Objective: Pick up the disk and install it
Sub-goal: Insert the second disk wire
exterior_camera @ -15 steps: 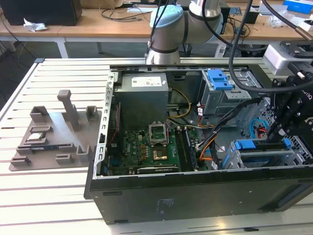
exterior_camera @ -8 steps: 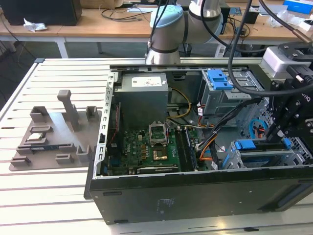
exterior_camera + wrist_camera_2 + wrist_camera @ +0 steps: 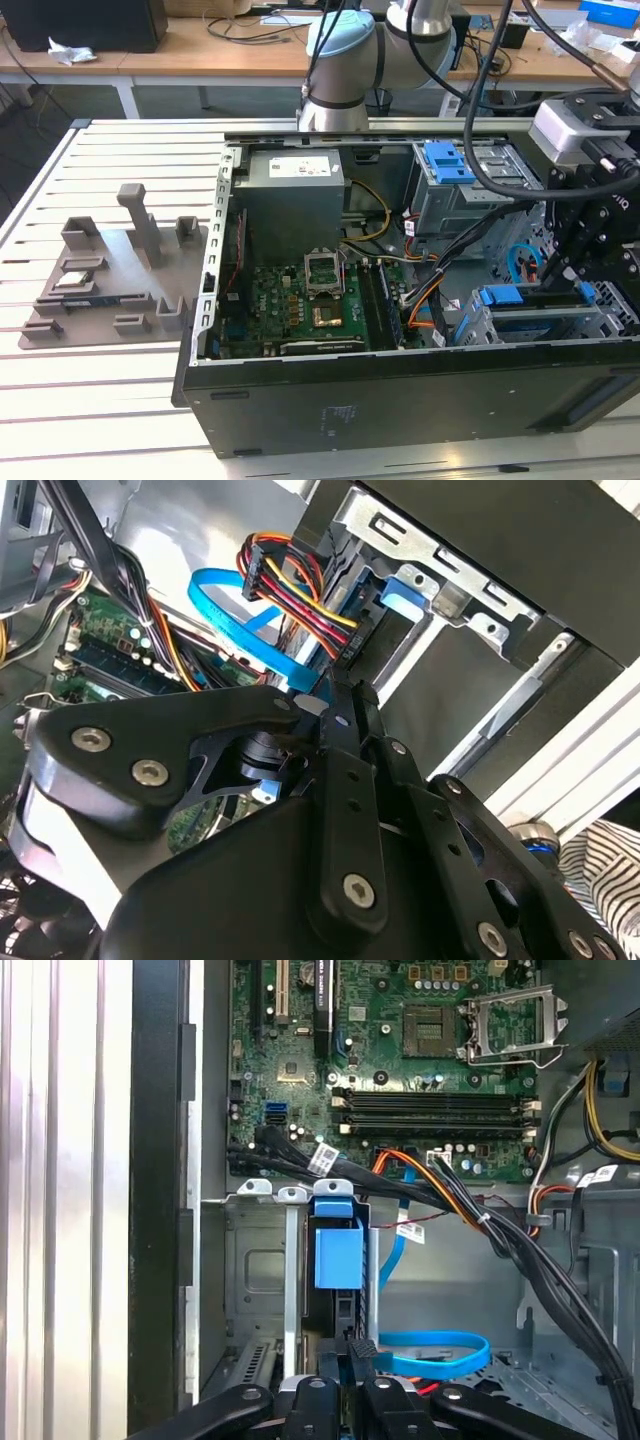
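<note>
A: Where is the disk [image 3: 338, 1256] at this moment?

B: It sits in the grey drive cage [image 3: 262, 1280] in the low corner of the open computer case [image 3: 400, 400], at the exterior view's right. In the first wrist view I see its blue end tab, standing between the metal rails of the cage. In the exterior view the blue carrier lies level in the same cage.

A: And the gripper [image 3: 360, 1355]?

B: It is right at the disk. In the first wrist view the two fingers are drawn close together, and the dark tip between them lies just beside the end of the carrier, below the blue tab. If they pinch the carrier or only press on it, I cannot tell; the contact is hidden by the fingers themselves.

A: Why does the arm come from that side?

B: I judge that the cage opens toward that side, so the disk can slide along the rails only in this direction. The cables [image 3: 440, 1195] and the blue data cable [image 3: 440, 1345] run near the cage, so a straight line keeps the fingers away from them.

A: Is the disk seated fully?

B: It seems deep in the cage, but I cannot say if it is locked.
</note>
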